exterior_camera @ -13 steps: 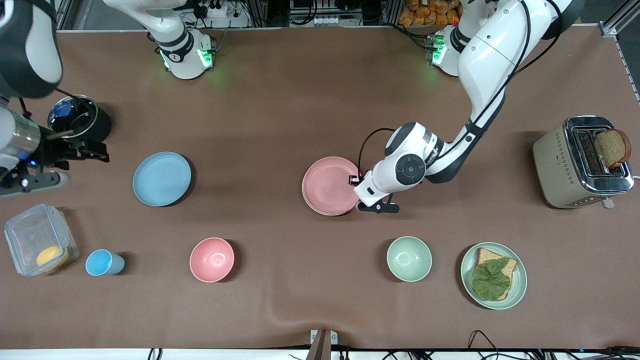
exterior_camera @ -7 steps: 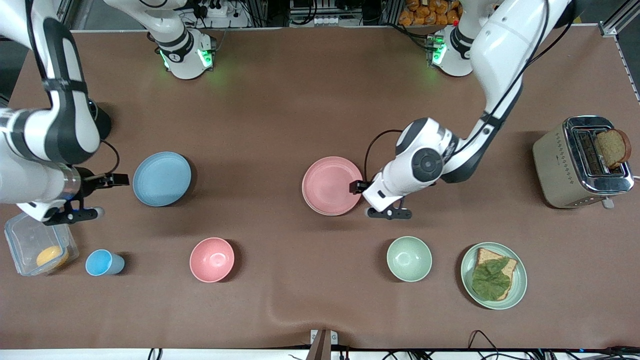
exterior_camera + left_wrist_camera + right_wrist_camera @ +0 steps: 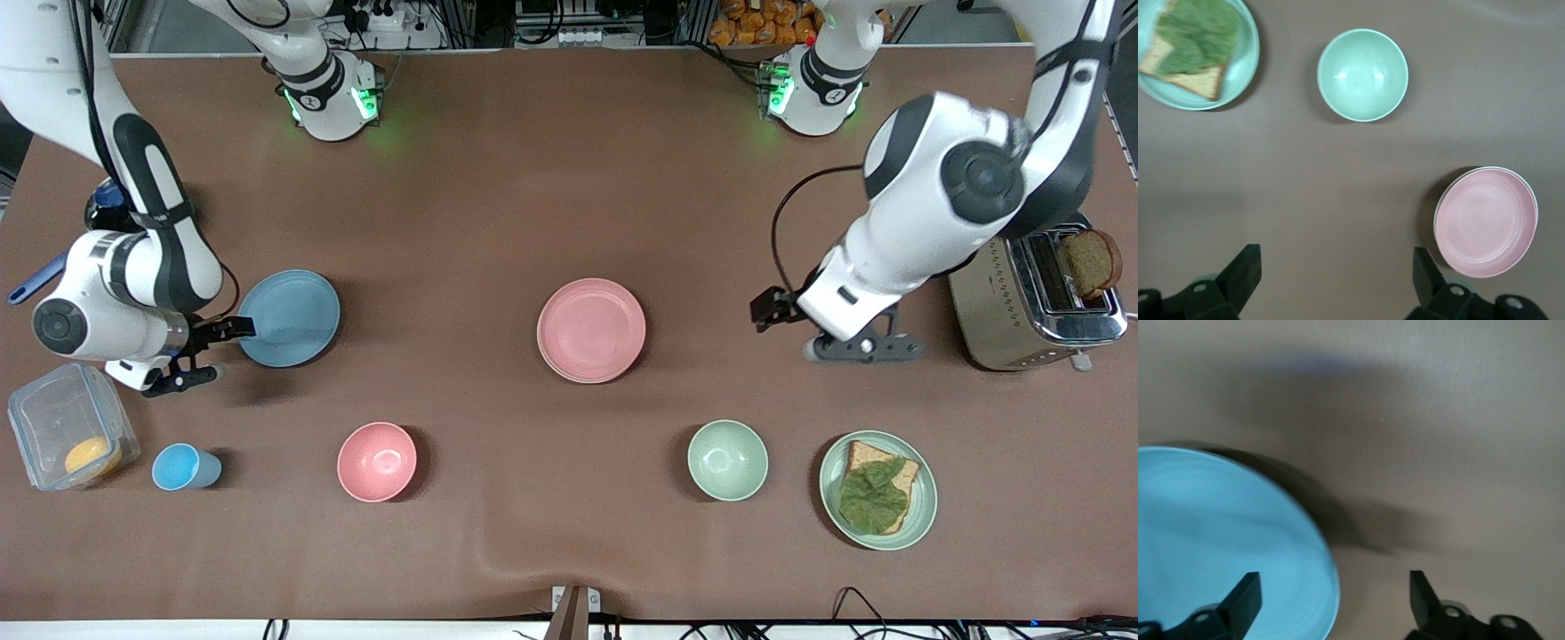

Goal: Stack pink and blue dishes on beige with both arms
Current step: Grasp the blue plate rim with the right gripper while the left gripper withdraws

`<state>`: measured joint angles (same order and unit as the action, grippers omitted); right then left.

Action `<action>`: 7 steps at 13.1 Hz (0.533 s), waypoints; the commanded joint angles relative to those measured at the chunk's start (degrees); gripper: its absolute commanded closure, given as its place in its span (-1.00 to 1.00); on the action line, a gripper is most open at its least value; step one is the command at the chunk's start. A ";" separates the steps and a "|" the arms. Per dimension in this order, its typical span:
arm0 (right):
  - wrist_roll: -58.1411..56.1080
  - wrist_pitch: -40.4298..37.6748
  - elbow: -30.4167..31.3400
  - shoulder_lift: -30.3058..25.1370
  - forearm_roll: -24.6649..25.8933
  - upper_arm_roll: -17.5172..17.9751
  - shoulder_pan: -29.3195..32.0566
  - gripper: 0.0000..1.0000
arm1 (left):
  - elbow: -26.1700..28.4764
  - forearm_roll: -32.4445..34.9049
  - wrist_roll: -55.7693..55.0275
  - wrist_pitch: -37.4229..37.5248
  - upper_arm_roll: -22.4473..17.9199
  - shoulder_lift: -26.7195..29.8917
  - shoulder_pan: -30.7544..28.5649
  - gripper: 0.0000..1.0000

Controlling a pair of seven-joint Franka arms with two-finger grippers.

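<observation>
Pink plate (image 3: 591, 330) already tops beige; right gripper (image 3: 233, 331), jaws spread, straddles blue plate's (image 3: 288, 317) rim to grab, while left gripper (image 3: 772, 308) lifts away wide open, empty.

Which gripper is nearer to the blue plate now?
Right. The right gripper is at the rim of the blue plate, jaws open. The left gripper is over bare table near the toaster, past the pink plate.

Your blue plate (image 3: 288, 317): light blue, plain.
Your pink plate (image 3: 591, 330): pale pink, cream rim beneath.
Your table (image 3: 533, 204): brown.
Your arms: white, black bands.
</observation>
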<state>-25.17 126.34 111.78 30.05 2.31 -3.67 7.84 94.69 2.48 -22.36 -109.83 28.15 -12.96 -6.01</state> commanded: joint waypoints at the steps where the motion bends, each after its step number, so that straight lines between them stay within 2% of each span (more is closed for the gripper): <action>1: -0.84 -0.30 -0.16 0.54 0.41 0.86 0.42 -0.23 | 1.39 0.95 0.56 5.13 0.06 8.02 -1.63 -1.00; 3: -0.93 -0.74 -0.16 0.62 0.41 0.86 0.33 0.31 | -0.19 0.95 3.36 9.35 0.06 10.14 -3.65 -1.00; 4: -1.19 -1.52 -0.24 0.62 0.41 0.86 0.24 0.64 | -1.68 0.95 4.77 11.19 0.06 10.24 -4.88 -1.00; 6: -1.19 -2.23 -0.33 0.62 0.33 0.86 0.24 0.94 | -5.55 0.95 5.13 16.46 0.06 10.24 -6.90 -1.00; 7: -1.19 -3.63 -0.77 0.45 0.33 0.95 0.15 1.00 | -6.69 0.95 5.22 18.40 0.06 10.24 -7.35 -1.00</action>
<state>-25.63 124.90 111.44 31.41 2.31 -3.12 7.77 91.25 2.53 -18.04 -95.60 27.93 -2.22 -12.26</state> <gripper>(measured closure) 0.727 0.000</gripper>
